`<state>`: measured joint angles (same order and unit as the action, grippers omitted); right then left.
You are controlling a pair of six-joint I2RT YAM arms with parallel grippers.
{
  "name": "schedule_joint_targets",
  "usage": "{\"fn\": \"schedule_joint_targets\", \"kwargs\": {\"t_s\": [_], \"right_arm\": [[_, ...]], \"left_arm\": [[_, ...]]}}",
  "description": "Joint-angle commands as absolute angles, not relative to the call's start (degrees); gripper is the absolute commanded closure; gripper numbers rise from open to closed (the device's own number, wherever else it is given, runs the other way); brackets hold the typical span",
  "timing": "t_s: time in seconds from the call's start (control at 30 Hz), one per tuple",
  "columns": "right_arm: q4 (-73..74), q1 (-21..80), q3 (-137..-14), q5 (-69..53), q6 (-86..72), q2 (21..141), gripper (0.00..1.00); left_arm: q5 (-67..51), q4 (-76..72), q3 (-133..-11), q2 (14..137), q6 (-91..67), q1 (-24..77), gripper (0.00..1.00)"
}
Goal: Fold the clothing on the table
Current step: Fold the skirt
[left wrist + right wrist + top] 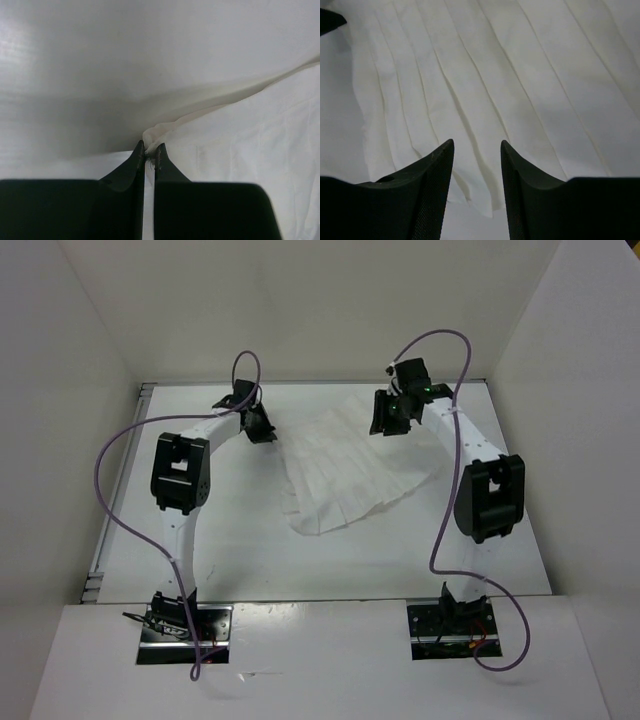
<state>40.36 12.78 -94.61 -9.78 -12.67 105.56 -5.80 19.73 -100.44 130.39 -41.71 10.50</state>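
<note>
Left jaws clamp the clothing [350, 465] at its 10 o'clock edge; right jaws, parted and empty, hover above its 1 o'clock part.

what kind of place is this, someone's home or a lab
Most likely a robot lab test cell, not a home: a flat white rectangular tabletop boxed in by plain white walls, two black-and-white robot arms bolted at its near edge, and one pleated white fabric garment laid out.

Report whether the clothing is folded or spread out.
Spread out: the clothing lies fanned flat on the table, pleats showing, no part doubled over. The left gripper pinches one edge, which puckers at its tips.
</note>
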Motion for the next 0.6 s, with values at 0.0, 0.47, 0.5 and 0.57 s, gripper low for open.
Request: {"fn": "schedule_joint_targets", "kwargs": {"t_s": [0.0,0.47,0.5,0.57], "right_arm": [[38.1,13.7,-99.1,-11.5,-9.7,111.6,0.52],[37.7,15.6,-98.5,-11.0,-14.8,127.5,0.99],[37.7,16.9,-95.4,-11.0,-15.7,126.9,0.99],[37.7,18.5,-91.3,-11.5,-17.5,123.9,0.99]], "left_arm": [[-4.7,22.8,-106.9,135.8,-38.7,10.2,1.0],[-5.9,25.1,-114.4,136.8,-38.1,7.4,1.0],[-5.9,25.1,-114.4,136.8,-38.1,7.4,1.0],[-5.9,25.1,-113.9,136.2,-37.6,7.4,1.0]]}}
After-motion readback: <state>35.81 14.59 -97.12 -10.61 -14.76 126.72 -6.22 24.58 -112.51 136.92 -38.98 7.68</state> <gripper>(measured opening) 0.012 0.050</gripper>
